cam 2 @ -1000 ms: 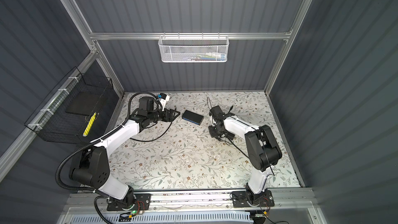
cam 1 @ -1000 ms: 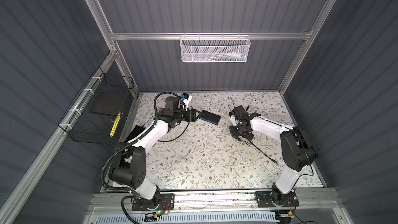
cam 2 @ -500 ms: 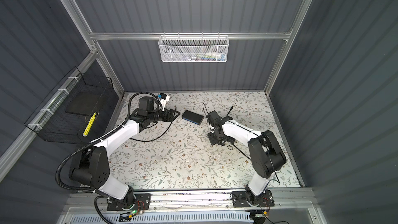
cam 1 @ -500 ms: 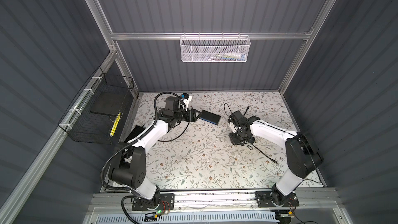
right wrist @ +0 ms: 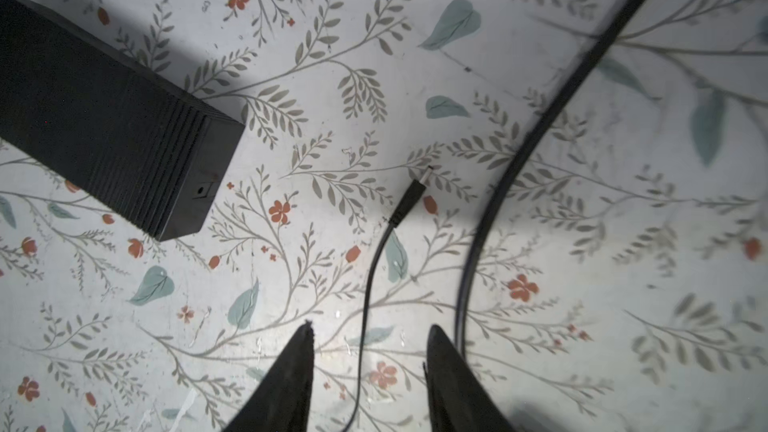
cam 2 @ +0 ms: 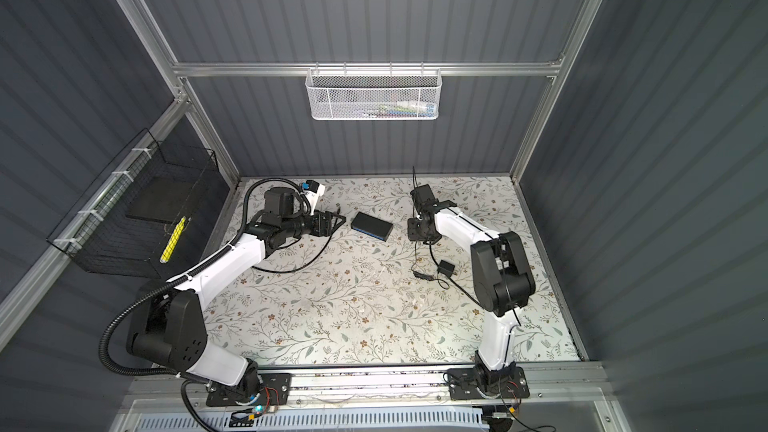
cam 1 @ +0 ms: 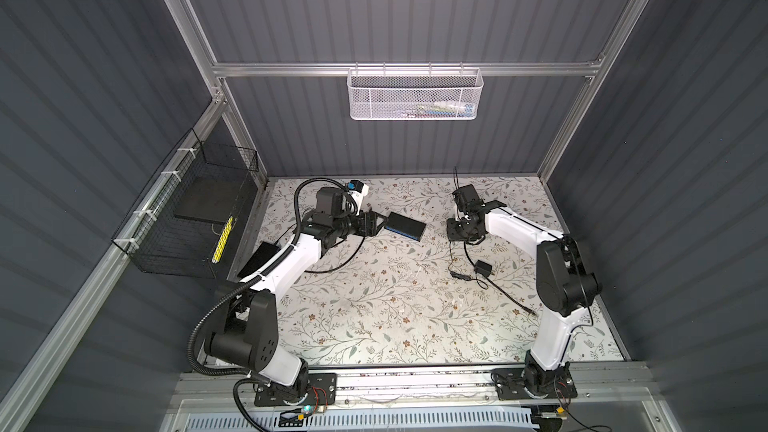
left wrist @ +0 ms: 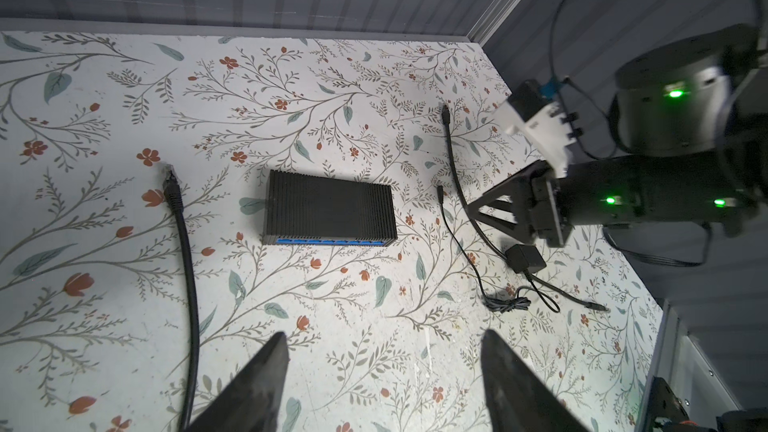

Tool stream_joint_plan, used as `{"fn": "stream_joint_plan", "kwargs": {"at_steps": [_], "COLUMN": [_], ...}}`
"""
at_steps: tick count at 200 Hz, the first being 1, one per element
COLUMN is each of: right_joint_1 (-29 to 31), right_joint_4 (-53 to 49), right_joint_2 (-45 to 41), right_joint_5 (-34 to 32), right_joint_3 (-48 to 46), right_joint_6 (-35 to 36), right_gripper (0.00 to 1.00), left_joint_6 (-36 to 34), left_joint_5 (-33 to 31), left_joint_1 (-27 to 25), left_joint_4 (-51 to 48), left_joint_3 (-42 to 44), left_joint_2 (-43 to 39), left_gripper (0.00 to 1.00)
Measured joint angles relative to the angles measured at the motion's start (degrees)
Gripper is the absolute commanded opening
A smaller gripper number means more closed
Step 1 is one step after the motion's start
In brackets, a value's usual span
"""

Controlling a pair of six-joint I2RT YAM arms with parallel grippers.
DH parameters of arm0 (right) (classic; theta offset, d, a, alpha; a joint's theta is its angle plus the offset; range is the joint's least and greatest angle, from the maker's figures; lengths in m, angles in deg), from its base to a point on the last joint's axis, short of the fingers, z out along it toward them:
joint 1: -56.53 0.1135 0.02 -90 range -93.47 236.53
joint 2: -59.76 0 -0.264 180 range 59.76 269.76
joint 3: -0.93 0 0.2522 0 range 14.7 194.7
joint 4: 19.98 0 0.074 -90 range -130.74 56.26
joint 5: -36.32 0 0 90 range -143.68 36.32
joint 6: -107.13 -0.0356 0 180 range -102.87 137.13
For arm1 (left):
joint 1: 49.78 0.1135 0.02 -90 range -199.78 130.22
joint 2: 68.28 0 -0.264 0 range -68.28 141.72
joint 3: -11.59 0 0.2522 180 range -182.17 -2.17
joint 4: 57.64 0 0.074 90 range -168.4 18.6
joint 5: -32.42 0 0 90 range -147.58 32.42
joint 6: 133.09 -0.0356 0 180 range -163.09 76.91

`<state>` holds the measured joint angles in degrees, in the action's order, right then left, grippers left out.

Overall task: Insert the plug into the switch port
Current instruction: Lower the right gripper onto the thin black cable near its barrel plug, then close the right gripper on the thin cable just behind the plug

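Robot lab test cell: grey ribbed wall panels (cam 1: pixel 374 14), aluminium frame (cam 1: pixel 407 69), floral tabletop (cam 1: pixel 395 305), white mesh basket (cam 1: pixel 415 97) upper centre, black wire basket (cam 1: pixel 187 218) left.

1. Dark grey ribbed walls (cam 1: pixel 395 6) enclosed the cell on three sides, framed by aluminium rails (cam 1: pixel 291 69).
2. A white mesh basket (cam 1: pixel 415 95) hung from the rear cross rail.
3. A black wire basket (cam 1: pixel 166 243) was fixed to the left wall in both top views, holding a dark flat slab (cam 1: pixel 203 205) and something yellow (cam 1: pixel 222 236).
4. The tabletop (cam 1: pixel 374 305) bore a pale print of leaves and small red flowers, lit brightest toward the front.

Top views high overhead — wrist views close above table (right wrist: pixel 124 326).
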<state>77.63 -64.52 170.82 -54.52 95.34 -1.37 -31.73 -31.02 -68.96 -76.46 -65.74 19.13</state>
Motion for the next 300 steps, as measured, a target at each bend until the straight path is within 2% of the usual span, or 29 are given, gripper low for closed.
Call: {"fn": "stream_joint_plan", "kwargs": {"at_steps": [45,83,128,177,198,235,300], "right_joint_1": [0.33,0.35,0.76,1.07,1.07,1.07,0.9], "right_joint_4": [0.81,0.85,1.14,1.22,1.9,4.02,9.53], "right_joint_2": [6.14,9.42,10.54,11.15,11.1,8.37,-5.07], "right_joint_5": [-0.17,-0.76,-1.53,-2.47,-2.08,0.52,7.02], "right_joint_3": [2.47,4.81,6.38,7.06,6.73,3.32,-4.31], "right_joint_6": [-3.74,-5.25,-5.68,-5.22,-4.63,-2.6,0.61], "right_gripper": [0.4,0.32,0.26,0.12,0.12,0.1,0.08], "left_joint_6": [-0.42,-0.83,-1.31,-1.73,-1.7,-1.66,-1.01], "left_joint_5": [0.04,0.02,0.02,0.0,0.0,0.04,0.35], "left_joint_1": [0.0,0.0,0.0,0.0,0.0,0.0,0.0], "left_joint_4": [-0.68,-1.6,-2.64,-2.82,-2.8,-2.56,-1.05], "left_joint_3": [0.0,0.0,-0.02,-0.02,-0.02,0.0,1.07], "left_joint_2": [-0.35,-0.35,-0.35,-0.35,-0.35,-0.35,-0.28], "left_gripper": [0.73,0.73,0.73,0.73,0.73,0.73,0.72]}}
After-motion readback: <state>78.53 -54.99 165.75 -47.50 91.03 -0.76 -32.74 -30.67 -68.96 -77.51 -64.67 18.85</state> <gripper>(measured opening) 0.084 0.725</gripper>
